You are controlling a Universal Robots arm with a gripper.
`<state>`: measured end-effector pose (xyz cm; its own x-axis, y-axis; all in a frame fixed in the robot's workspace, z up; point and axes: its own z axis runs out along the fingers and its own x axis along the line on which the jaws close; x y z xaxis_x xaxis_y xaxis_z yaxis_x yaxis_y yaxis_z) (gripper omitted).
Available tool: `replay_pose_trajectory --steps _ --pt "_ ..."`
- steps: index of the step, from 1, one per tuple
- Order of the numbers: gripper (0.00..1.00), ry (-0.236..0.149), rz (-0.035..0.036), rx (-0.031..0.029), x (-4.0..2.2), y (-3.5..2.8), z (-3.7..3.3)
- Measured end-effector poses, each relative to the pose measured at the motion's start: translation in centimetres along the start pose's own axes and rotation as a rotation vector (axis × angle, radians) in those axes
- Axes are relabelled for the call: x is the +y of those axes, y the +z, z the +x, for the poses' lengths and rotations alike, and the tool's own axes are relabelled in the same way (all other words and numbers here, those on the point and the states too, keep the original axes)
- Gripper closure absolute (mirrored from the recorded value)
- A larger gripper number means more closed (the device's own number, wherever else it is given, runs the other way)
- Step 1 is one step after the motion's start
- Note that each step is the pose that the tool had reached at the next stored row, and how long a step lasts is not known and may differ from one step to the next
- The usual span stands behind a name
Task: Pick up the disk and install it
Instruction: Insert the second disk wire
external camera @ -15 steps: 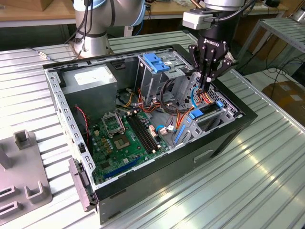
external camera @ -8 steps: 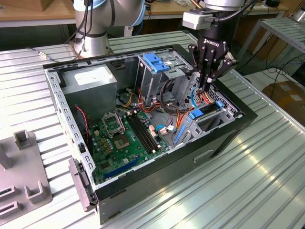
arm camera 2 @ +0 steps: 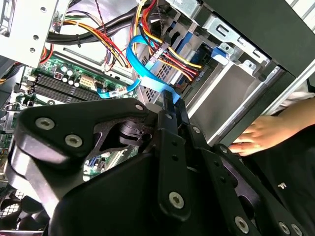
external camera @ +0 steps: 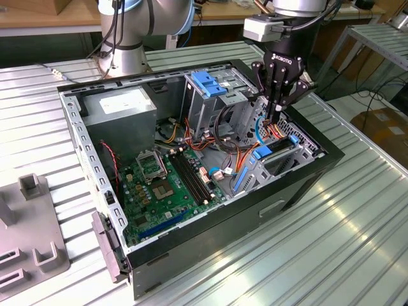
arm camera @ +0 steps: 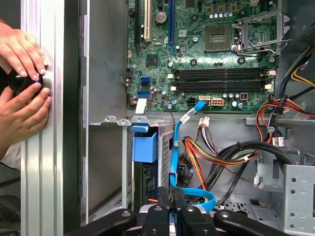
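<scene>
A short white word is printed on the black body of the tool (external camera: 275, 118); it is a maker's mark. A white label (external camera: 123, 101) lies on the grey power supply (external camera: 108, 115), at ten o'clock in the case, its print too small to read. No other text is legible.

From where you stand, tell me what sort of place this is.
Probably a robotics lab or workshop bench for computer assembly trials. An opened desktop computer case with its motherboard exposed sits on a ribbed aluminium table, the gripper reaches into it, and wooden workbenches stand behind.
</scene>
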<state>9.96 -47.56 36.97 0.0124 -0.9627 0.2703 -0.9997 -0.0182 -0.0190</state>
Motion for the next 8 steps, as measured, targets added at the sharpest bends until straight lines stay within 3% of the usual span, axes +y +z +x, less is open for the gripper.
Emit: replay_pose_trajectory --steps 2,3,4,7,8 --pt "0.84 0.000 0.0000 -0.0002 0.00 0.02 0.03" --pt "0.84 0.000 0.0001 -0.0049 0.01 0.08 0.26" --pt "0.84 0.000 0.0003 -0.0211 0.01 0.21 0.65" --pt "0.84 0.001 0.0007 -0.0497 0.04 0.49 1.53" --pt "0.84 0.001 0.0008 -0.0552 0.05 0.60 1.86"
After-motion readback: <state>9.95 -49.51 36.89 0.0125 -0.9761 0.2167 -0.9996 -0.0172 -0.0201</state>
